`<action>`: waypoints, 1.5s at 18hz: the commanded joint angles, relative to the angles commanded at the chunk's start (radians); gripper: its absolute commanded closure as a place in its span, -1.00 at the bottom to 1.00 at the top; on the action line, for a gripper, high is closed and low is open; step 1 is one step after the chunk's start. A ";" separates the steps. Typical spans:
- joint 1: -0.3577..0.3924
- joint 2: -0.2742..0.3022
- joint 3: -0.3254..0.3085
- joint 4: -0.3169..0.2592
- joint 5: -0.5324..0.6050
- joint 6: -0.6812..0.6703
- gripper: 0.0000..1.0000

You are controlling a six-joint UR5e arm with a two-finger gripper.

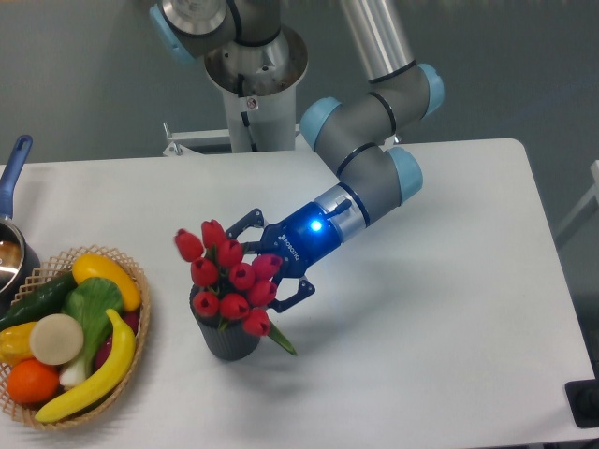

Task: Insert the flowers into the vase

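The flowers (227,278), a tight bunch of red tulip buds with green leaves, stand with their stems in the vase (229,342), a small dark grey ribbed cylinder left of the table's middle. The bunch leans slightly to the left, and one green leaf hangs over the vase's right rim. My gripper (255,268) comes in from the right at the level of the buds. Its fingers (246,224) are spread wide on either side of the bunch, so it is open. The fingertips and the stems between them are hidden behind the buds.
A wicker basket (134,271) of toy fruit and vegetables sits at the front left, close to the vase. A pot with a blue handle (13,164) is at the left edge. The arm's base (253,94) stands at the table's back.
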 joint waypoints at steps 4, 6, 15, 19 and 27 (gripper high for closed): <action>0.008 0.002 -0.002 0.002 0.003 0.000 -1.00; 0.017 0.008 -0.002 0.003 0.043 0.000 -1.00; 0.063 0.126 -0.018 0.008 0.190 0.002 -1.00; 0.095 0.205 -0.034 0.008 0.286 0.002 -1.00; 0.204 0.377 0.031 0.002 0.664 -0.009 -1.00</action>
